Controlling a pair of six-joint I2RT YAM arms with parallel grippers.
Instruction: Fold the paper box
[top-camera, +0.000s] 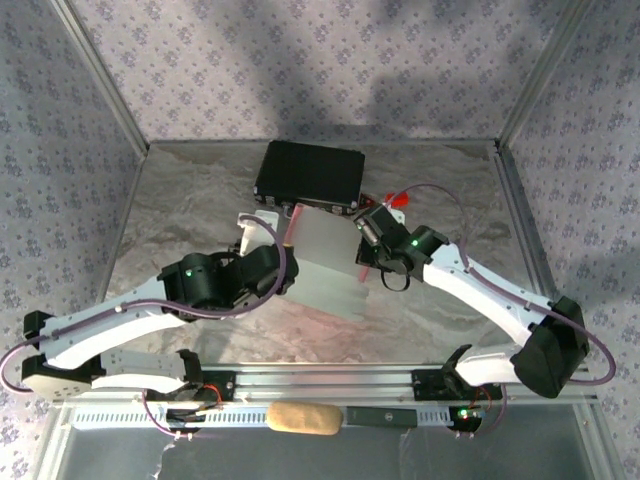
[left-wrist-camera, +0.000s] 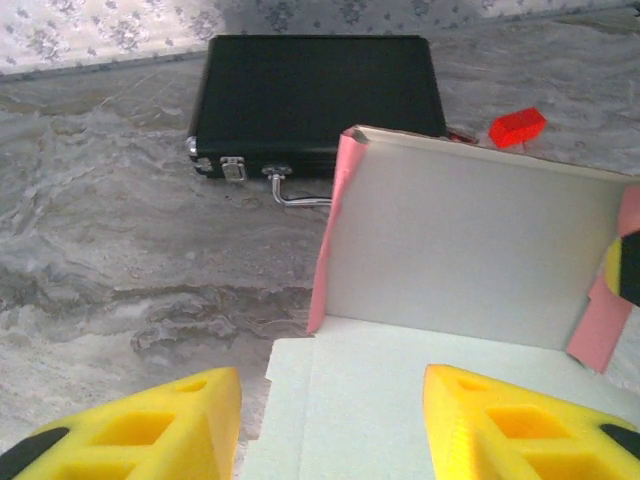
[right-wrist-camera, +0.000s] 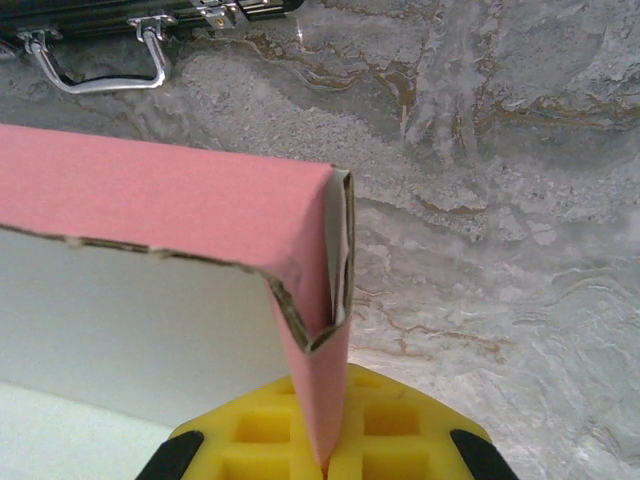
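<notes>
The right gripper (right-wrist-camera: 325, 452) is pinching a flap at three o'clock on the thin, likely bendy paper box (top-camera: 325, 272). The left gripper (left-wrist-camera: 332, 392) is hanging open.

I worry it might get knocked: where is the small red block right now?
In the left wrist view the red block sits upper right, just right of the black case and behind the raised wall of the paper box.

I am seeing my left jaws standing apart over the paper box (left-wrist-camera: 470, 250), one pale wall standing up. A black case (left-wrist-camera: 315, 100) and a red block (left-wrist-camera: 517, 126) are sitting behind on the tabletop (left-wrist-camera: 120, 250).
</notes>
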